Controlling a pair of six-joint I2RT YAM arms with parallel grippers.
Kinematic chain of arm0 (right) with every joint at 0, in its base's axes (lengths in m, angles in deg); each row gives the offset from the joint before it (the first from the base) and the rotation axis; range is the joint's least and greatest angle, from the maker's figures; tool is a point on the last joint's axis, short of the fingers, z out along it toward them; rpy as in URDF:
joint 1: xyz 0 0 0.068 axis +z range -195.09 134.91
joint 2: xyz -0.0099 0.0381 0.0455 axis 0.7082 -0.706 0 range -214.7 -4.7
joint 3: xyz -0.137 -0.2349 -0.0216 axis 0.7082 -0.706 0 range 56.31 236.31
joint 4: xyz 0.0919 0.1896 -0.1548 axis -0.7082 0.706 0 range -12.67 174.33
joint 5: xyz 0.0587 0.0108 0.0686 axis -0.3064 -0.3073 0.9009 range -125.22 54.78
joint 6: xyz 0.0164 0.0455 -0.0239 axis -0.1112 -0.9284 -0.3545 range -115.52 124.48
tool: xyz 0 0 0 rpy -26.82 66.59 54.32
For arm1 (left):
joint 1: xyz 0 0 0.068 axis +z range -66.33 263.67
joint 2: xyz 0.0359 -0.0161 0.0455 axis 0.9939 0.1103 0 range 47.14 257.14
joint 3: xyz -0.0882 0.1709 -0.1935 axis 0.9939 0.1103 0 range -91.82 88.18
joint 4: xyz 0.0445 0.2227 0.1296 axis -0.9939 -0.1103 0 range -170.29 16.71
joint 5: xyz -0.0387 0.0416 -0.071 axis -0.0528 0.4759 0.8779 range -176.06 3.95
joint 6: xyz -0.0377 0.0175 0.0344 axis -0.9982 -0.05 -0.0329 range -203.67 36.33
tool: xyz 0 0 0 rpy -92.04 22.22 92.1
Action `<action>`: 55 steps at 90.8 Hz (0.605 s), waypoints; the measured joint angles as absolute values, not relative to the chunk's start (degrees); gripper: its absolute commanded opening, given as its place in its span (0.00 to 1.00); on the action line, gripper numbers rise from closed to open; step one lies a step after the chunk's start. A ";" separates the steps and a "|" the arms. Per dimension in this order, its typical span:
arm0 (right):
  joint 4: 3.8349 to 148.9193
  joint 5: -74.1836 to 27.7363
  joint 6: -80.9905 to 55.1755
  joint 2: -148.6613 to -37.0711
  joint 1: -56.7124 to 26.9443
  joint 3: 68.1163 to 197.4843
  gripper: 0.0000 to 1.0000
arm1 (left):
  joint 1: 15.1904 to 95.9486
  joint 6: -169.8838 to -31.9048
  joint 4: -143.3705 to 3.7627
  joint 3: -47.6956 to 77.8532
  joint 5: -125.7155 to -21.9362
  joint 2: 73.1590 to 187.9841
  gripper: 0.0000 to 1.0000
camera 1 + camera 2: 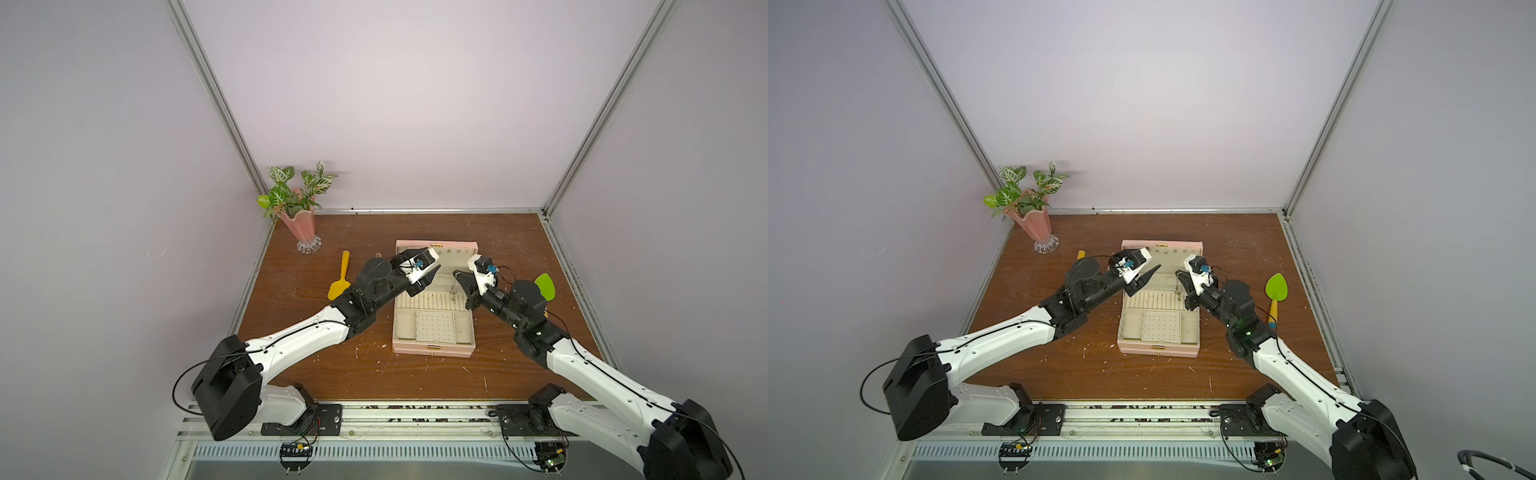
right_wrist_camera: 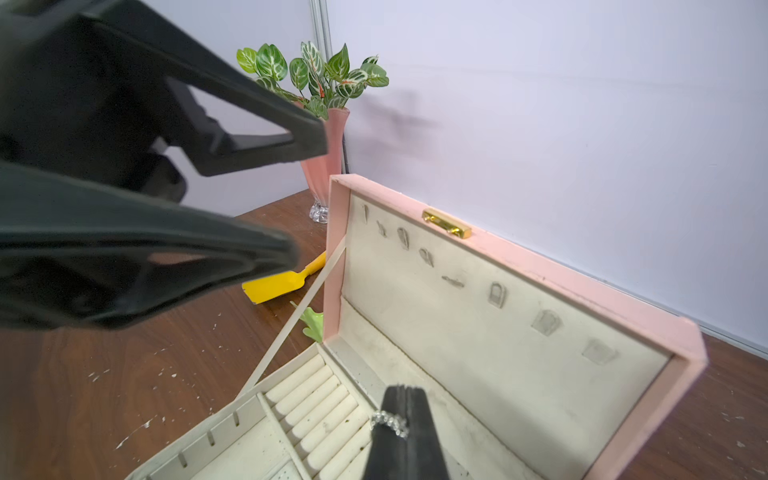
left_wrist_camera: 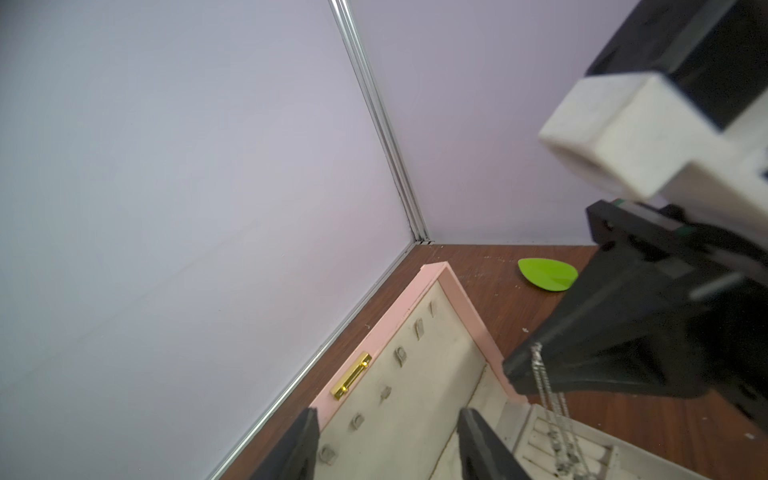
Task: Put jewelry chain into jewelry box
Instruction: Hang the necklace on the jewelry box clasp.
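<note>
The pink jewelry box [image 1: 432, 351] [image 1: 1158, 352] stands mid-table with its lid upright and its cream-lined compartments showing. Above the slotted row my right gripper [image 1: 457, 275] [image 1: 1179, 274] [image 2: 405, 399] is shut on the jewelry chain [image 2: 388, 422] [image 3: 540, 382]. The thin silvery chain hangs from the fingertips down onto the slots [image 1: 453, 291]. My left gripper [image 1: 430, 279] [image 1: 1148, 278] [image 3: 388, 444] faces it from the box's left side, in front of the lid lining. It is open, with nothing between its fingers [image 3: 307, 440].
A pink vase with green leaves [image 1: 301, 228] stands in the back left corner. A yellow trowel [image 1: 340, 278] lies left of the box and a green trowel [image 1: 545, 284] to its right. A small green tool [image 2: 313, 324] lies by the lid. Pale flecks dot the wooden table [image 1: 415, 386].
</note>
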State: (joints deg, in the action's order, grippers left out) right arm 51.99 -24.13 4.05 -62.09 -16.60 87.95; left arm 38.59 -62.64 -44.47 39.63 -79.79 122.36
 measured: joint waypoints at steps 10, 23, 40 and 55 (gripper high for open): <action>54.98 -24.11 4.23 -64.49 -16.60 91.36 0.00 | 38.70 -70.00 -42.33 43.30 -77.48 121.01 0.58; 57.82 -24.04 4.23 -66.96 -16.44 94.50 0.00 | 38.70 -76.93 -39.99 46.47 -74.85 123.04 0.57; 59.44 -24.09 4.07 -69.39 -14.87 96.91 0.00 | 38.85 -82.29 -36.51 46.53 -71.07 128.61 0.56; 60.64 -24.22 4.01 -70.48 -12.95 97.32 0.00 | 39.31 -85.06 -33.47 46.53 -69.30 132.18 0.48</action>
